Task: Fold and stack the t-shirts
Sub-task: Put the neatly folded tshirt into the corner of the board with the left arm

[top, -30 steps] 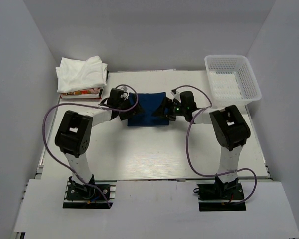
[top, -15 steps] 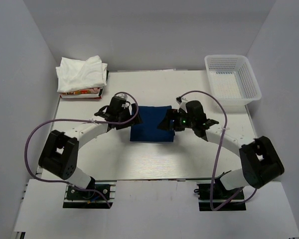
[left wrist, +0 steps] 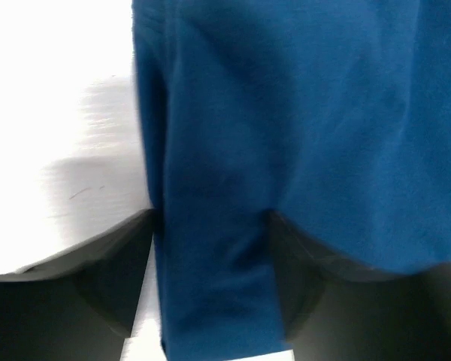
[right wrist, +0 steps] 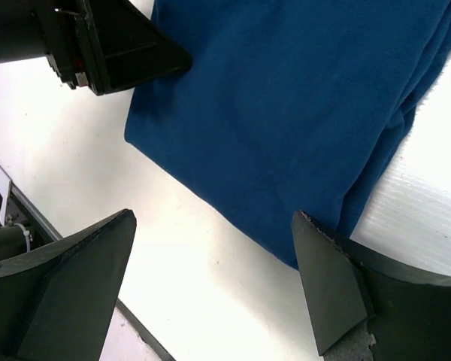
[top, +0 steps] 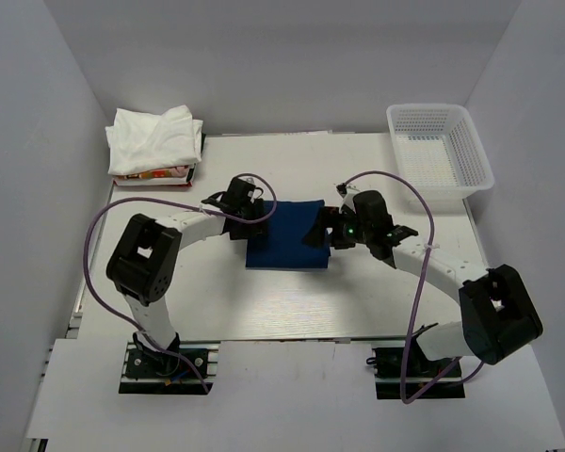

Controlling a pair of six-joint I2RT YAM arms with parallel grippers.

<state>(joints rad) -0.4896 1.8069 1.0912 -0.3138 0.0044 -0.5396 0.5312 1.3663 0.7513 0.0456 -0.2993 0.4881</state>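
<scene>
As seen from above, found navy blue tee (top: 284, 237) folded into a rectangle, lying flat at centre of table (top: 264, 301), between both arms. Left end effector (top: 258, 220) at tee's left edge, fingers (left wrist: 109, 282) astride a fold of blue cloth filling the gap; cannot tell whether clamped. Right end effector (top: 318, 232) at tee's right edge, spread wide, gripping nothing. White tees (top: 153, 139) piled at far-left corner. Mesh basket (top: 440, 151) at far right, well apart.

Left wrist view blurred, navy tee (left wrist: 308, 128) cut by edges, left tool (left wrist: 213, 293) grip unclear
</scene>
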